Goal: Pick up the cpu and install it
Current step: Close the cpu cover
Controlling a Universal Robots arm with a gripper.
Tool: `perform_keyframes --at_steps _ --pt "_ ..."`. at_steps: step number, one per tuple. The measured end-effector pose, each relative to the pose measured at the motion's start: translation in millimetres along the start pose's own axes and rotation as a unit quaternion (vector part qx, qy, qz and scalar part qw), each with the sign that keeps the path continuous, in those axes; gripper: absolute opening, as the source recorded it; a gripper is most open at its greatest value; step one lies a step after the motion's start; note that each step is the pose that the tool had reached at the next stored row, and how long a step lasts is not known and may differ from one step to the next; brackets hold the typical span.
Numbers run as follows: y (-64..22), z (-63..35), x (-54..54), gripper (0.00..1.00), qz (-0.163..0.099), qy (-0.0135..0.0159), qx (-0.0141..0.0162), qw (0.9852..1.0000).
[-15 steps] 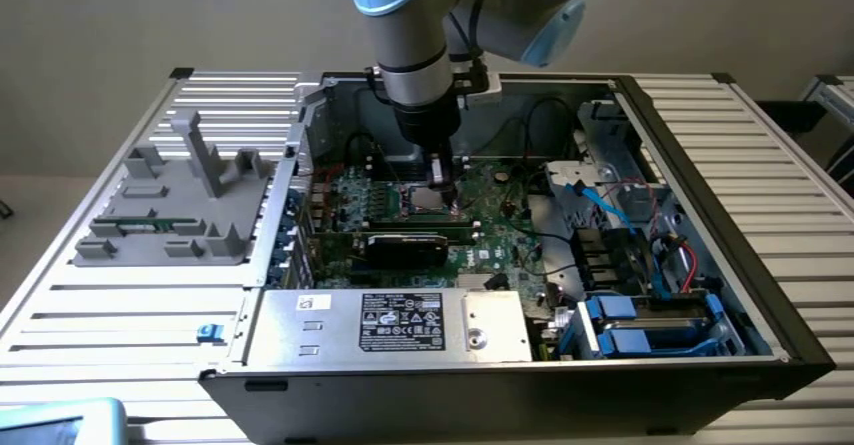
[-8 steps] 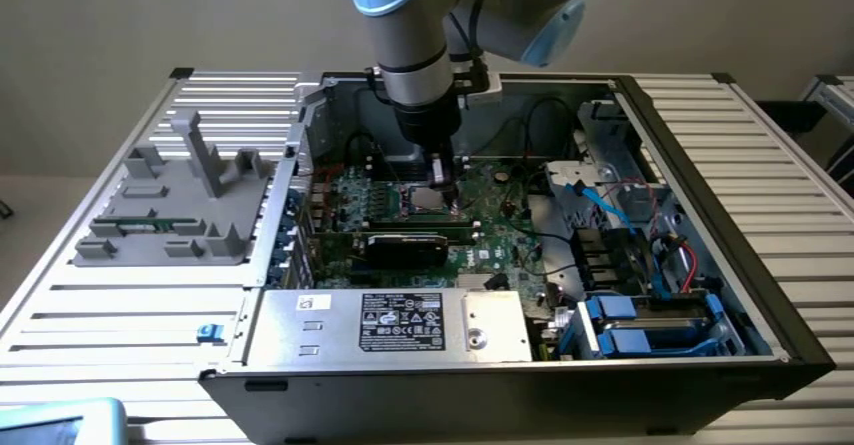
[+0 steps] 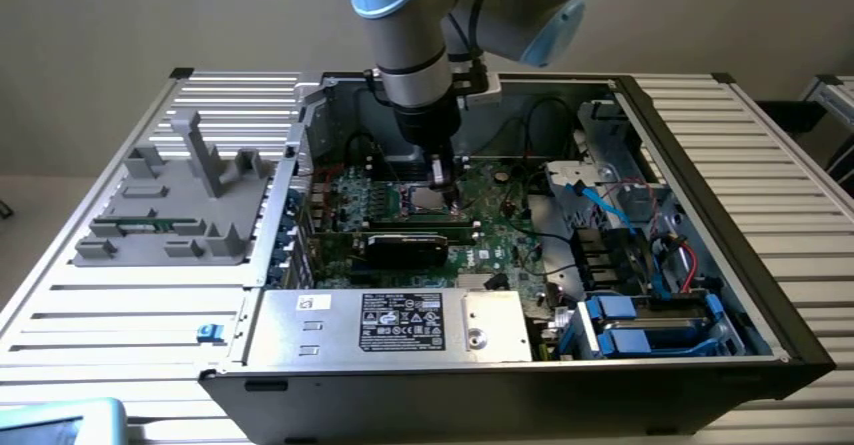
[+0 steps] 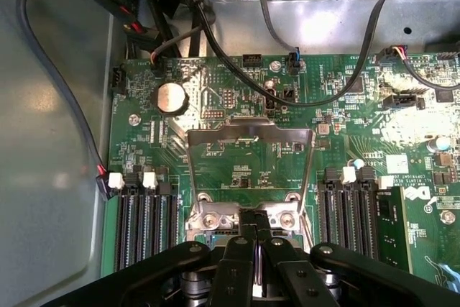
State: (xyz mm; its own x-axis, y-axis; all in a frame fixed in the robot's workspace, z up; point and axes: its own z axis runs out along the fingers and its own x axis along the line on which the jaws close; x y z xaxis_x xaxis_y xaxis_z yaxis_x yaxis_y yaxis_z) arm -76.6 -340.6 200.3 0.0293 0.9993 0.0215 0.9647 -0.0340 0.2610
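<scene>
Pincer (image 4: 255,224): shut narrow, empty, tip by cpu (image 3: 427,201) edge.
Cpu: flat in socket (image 4: 208,219), apparently seated.
Frame (image 4: 251,150): hinged up, likely keeping socket open.

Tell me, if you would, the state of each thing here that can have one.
computer case: open, side panel off.
socket load frame: raised.
cpu: lying flat in the socket.
gripper: shut, low over the socket.
memory stick: seated in its slot.
</scene>
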Motion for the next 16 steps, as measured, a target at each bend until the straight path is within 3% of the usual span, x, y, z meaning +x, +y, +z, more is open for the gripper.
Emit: perform_keyframes --at_steps 11,16 --pt "-1.7 -0.8 -0.1 0.11 0.000 0.0000 0.0000 1.0000" --pt "-0.2 -6.1 0.0 0.11 0.000 0.0000 0.0000 1.0000"
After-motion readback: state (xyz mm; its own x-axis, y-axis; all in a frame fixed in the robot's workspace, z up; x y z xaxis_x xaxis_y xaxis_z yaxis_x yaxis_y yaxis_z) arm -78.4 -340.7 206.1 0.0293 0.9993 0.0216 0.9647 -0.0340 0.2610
